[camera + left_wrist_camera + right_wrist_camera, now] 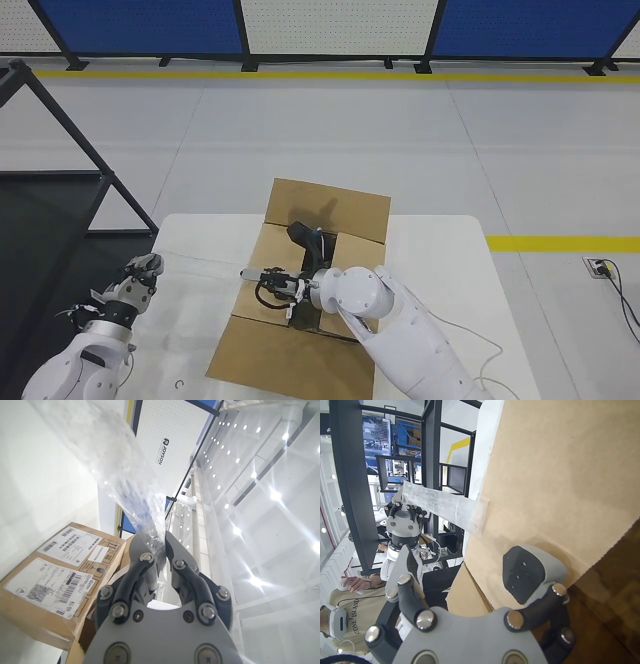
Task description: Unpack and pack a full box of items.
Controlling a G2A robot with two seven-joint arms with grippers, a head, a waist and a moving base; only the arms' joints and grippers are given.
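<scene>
An open cardboard box stands in the middle of the white table. A strip of clear tape runs from the box's side flap out to my left gripper. That gripper is shut on the tape's end, and it sits off the box's left side near the table's left edge. The box's labelled side shows beside it. My right gripper is open at the box's left flap, one pad against the cardboard. From above it is over the box's left part.
A dark part of my right wrist is above the box near the back. A black metal frame stands left of the table. A small ring-like object lies near the table's front left.
</scene>
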